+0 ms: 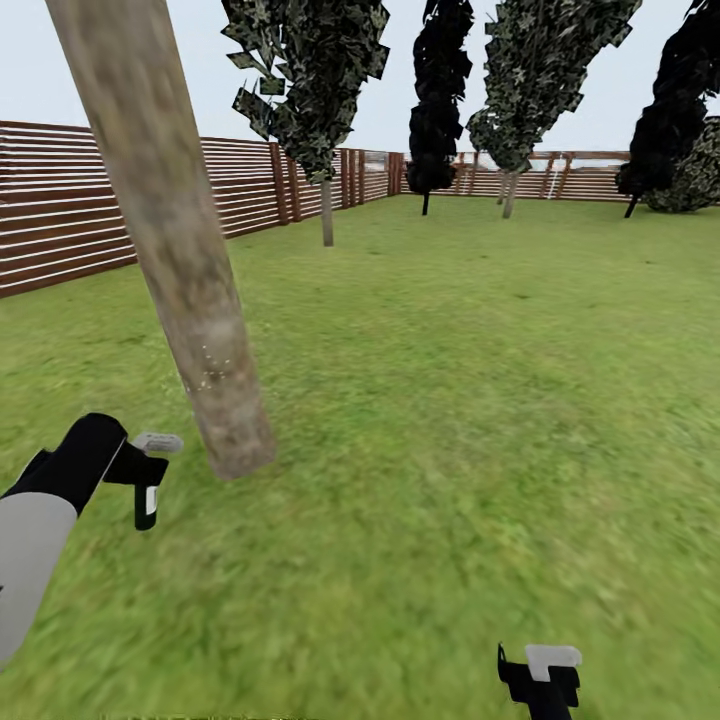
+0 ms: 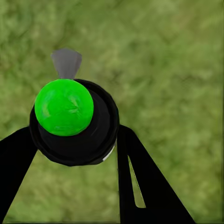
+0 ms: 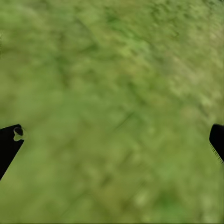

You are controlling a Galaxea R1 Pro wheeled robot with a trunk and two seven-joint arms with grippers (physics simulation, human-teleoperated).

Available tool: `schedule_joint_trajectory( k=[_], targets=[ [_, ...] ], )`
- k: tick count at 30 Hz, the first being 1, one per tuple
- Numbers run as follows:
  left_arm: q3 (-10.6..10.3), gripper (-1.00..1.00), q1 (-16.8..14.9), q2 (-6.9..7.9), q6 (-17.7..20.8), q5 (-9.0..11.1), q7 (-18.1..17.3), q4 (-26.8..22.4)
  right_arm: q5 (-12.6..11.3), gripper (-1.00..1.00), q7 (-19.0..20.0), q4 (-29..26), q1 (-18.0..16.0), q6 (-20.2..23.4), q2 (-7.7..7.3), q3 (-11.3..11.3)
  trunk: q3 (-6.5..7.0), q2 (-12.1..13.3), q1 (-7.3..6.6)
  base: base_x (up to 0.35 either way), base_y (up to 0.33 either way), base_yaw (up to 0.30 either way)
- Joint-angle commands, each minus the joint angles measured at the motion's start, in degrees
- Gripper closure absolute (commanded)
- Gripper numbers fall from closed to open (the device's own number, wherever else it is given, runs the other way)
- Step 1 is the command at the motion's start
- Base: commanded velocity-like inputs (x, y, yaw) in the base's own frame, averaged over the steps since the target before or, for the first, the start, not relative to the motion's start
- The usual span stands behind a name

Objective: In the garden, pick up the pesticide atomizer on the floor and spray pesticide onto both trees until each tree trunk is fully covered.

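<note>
Atomizer (image 2: pixel 74 122) clamped between our left gripper (image 2: pixel 77 154) fingers, green cap and grey nozzle poking past fingertips. We reckon rigid, light, round body slippery; grip stays low on black collar. Tree trunk (image 1: pixel 185 270) just beyond fingers. Right gripper (image 3: pixel 112 140) fingers spread, empty, over lawn (image 1: pixel 450 400).

Near tree trunk (image 1: pixel 170 240) top cut off by frame; right gripper (image 1: pixel 541 682) cut at edge.
</note>
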Motion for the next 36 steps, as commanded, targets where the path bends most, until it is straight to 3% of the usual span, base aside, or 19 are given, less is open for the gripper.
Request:
schedule_joint_trajectory(
  k=[1, 5, 7, 8, 14, 18, 23, 27, 30, 34, 36],
  targets=[
    [0.11, 1.0, 0.06, -0.06, 0.16, -0.52, -0.5, -0.01, 0.58, -1.0, -0.31, 0.02, -0.03, -0.1, 0.02, -0.32, -0.05, -0.02, -0.01, 0.04, -0.275, 0.095],
    [0.35, 1.0, 0.89, -0.11, 0.15, -0.53, -0.47, -0.01, 0.55, -1.0, -0.31, 0.02, -0.03, -0.1, -0.12, -0.37, -0.05, -0.02, -0.01, 0.132, -0.259, 0.023],
    [3.51, 1.0, 1.35, -0.16, -0.13, -0.53, -0.13, -0.43, 0.58, -1.0, -0.31, 0.02, -0.03, -0.1, -0.15, -0.32, -0.05, -0.02, -0.01, 0.211, -0.217, 0.001],
    [3.94, 1.0, 1.38, -0.28, -0.18, -0.53, 1.04, -0.37, 0.56, -1.0, -0.31, 0.02, -0.03, -0.1, -0.15, -0.35, -0.05, -0.02, -0.01, 0.221, -0.209, 0.0],
    [4.79, 1.0, 2.49, -0.41, -0.44, -0.39, 2.96, -0.85, 0.55, -1.0, -0.31, 0.02, -0.03, -0.1, -0.11, -0.32, -0.05, -0.02, -0.01, 0.233, -0.195, 0.0],
    [4.85, 1.0, 2.61, -1.37, -0.62, -0.58, 3.11, -0.19, 0.56, -1.0, -0.31, 0.02, -0.03, -0.1, -0.08, -0.33, -0.05, -0.02, -0.01, 0.257, -0.175, 0.0],
    [4.85, 1.0, 2.8, -1.02, -0.72, -0.74, 3.46, -0.05, 0.57, -1.0, -0.31, 0.02, -0.04, -0.1, -0.07, -0.32, -0.05, -0.02, -0.01, 0.229, -0.194, 0.114],
    [4.7, 1.0, 6.16, -1.05, -0.81, -0.85, 3.41, -0.81, 0.62, -1.0, -0.31, 0.02, -0.03, -0.1, -0.07, -0.32, -0.05, -0.02, -0.01, 0.127, -0.111, 0.264],
    [4.78, 1.0, 10.75, -1.45, -1.29, -0.63, 3.43, -0.61, 0.57, -1.0, -0.38, 0.02, -0.03, -0.1, -0.07, -0.32, -0.05, -0.02, -0.01, 0.006, -0.005, 0.05],
    [4.91, 1.0, 11.94, -2.26, -6.12, -0.42, 3.46, 0.51, 0.56, -1.0, -0.4, 0.02, -0.03, -0.1, -0.07, -0.32, -0.05, -0.02, -0.01, 0.089, 0.0, 0.004],
    [4.93, 1.0, 12.26, -2.68, -6.68, -0.37, 3.47, 0.4, 0.55, -1.0, -0.4, 0.02, -0.03, -0.1, -0.07, -0.32, -0.05, -0.02, -0.01, 0.3, 0.0, 0.0]
  ],
)
